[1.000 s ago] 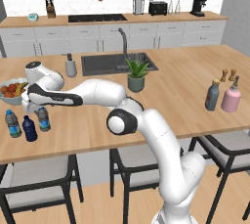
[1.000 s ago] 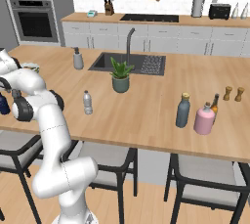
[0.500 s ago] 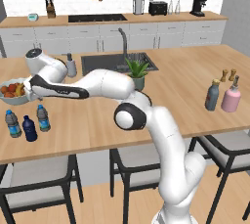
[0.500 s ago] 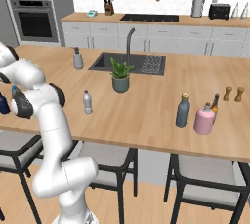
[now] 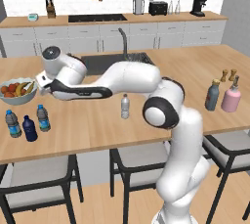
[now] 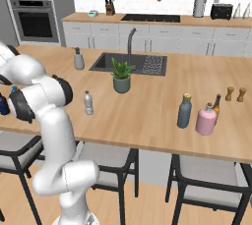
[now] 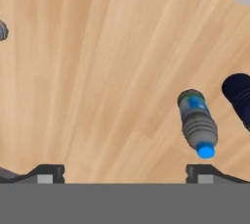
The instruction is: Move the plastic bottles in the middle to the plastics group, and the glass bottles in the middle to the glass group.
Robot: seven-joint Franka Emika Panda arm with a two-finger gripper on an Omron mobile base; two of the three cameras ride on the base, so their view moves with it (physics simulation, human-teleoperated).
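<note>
Gripper [image 7: 125,171] jaws are spread wide and empty at the bottom of the hand view, above a blue-label bottle [image 7: 197,125] standing right of centre. For the next step, the clear grey-cap bottle [image 5: 125,106] at centre frame should be approached from above, upright. Potted plant [image 6: 121,75] and slate-grey bottle [image 6: 184,111] stand well apart, and nothing is seen blocking the way.

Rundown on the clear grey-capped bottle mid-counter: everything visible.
The clear-whitish water bottle is small and slim, looks like translucent plastic, with a dark grey cap on and a faintly ribbed body. It stands upright on the wooden island counter, alone near the front middle, in front of the potted plant and the sink. Nothing touches it except the countertop under its base. Any label or contents are too small to make out.
</note>
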